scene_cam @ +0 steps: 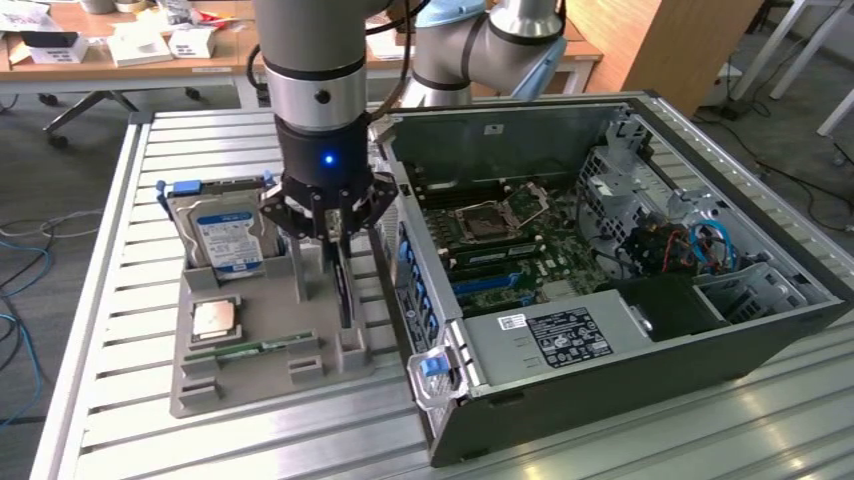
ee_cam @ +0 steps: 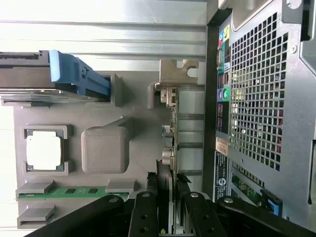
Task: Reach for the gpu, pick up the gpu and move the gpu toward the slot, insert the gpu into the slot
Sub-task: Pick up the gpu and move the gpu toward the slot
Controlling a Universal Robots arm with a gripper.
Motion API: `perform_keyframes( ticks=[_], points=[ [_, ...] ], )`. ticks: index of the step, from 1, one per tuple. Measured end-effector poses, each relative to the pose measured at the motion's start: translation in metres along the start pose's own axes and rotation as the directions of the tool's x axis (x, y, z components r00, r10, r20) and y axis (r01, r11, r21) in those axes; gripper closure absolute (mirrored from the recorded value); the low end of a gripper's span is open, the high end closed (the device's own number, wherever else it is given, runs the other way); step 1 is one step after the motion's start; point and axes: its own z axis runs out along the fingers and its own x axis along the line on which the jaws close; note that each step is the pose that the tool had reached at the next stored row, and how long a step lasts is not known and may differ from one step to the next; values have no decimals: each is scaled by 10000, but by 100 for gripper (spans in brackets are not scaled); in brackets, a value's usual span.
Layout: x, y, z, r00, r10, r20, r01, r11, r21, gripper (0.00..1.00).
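My claw was clamped across the top edge of the gpu. The card stood on edge in the grey holder tray, probably for a straight lift, outside the computer case and apart from the slot.

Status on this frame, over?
Gripper at top edge of card. Card upright in gray holder, blue slot empty. Case wall between them.
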Motion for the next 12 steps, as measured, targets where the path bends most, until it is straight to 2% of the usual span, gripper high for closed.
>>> perform_keyframes(
  ticks=[12],
  points=[
    [-8,3,-245,10000,-1,0,1,10000,2,74]
  ],
)
